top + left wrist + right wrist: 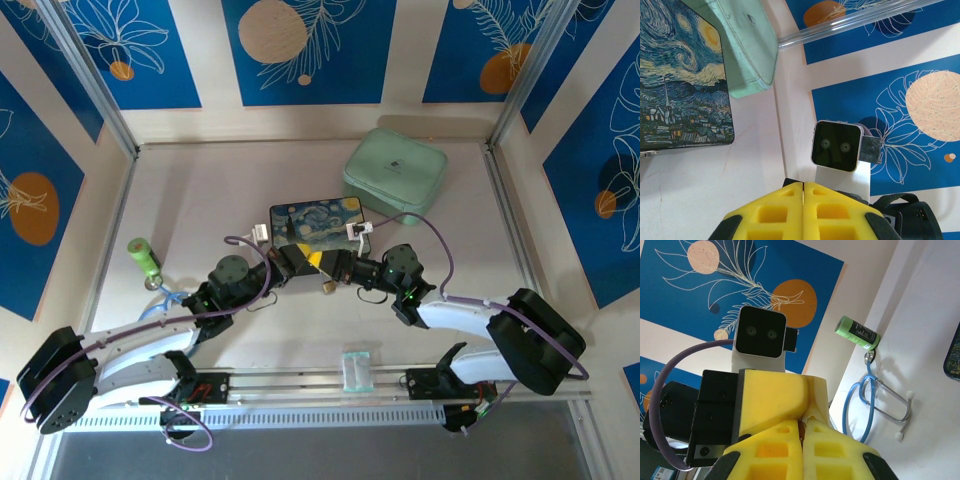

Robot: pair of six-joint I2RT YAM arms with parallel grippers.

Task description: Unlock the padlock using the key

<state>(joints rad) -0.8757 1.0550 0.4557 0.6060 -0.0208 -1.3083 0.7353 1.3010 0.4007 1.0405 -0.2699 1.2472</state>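
1. Facing tip to tip: left end effector (803,186), right end effector (803,427), both pressed together; contents indiscernible.
2. Padlock (327,287): brass, just below both tips, near painted box (317,222).
3. Key: too small to locate.
4. Advised: confirm key grip, align squarely before turning.

Arm links: I see glossy white shell covers (135,350) on both arms.
Joints: bulky black rounded housings (540,345) at elbows and bases.
Cabling: a thin purple cable (667,374) loops along each arm.
Left hand (803,186): yellow foam finger pads (771,212) with square cut-outs, black backing.
Right hand (803,424): matching yellow foam, black bracket with screws.
Wrist cameras: white-framed black square camera module (760,332), two round lenses.
Status light: small green dot (408,294).
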